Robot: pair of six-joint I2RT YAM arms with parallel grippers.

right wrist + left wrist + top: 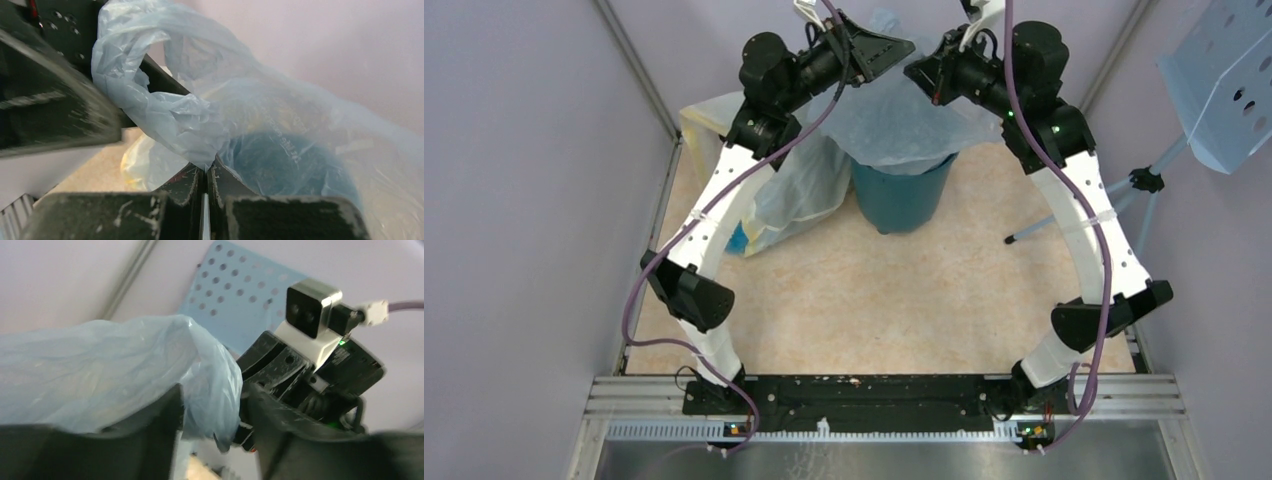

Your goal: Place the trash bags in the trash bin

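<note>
Presently, the trash bag (904, 125) is draped over the trash bin (900, 198) mouth; the seating step appears in hand. The right gripper (206, 184) is clenched on a bag fold. The left gripper (212, 410) is released, with plastic loose between its jaws. The next move likely calls for pushing the bag inside.

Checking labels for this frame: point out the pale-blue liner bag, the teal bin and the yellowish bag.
liner bag (904, 125), top view, film draped over the bin.
trash bin (902, 200), top view, near outer wall.
yellowish bag (809, 185), top view, side facing the bin.
</note>
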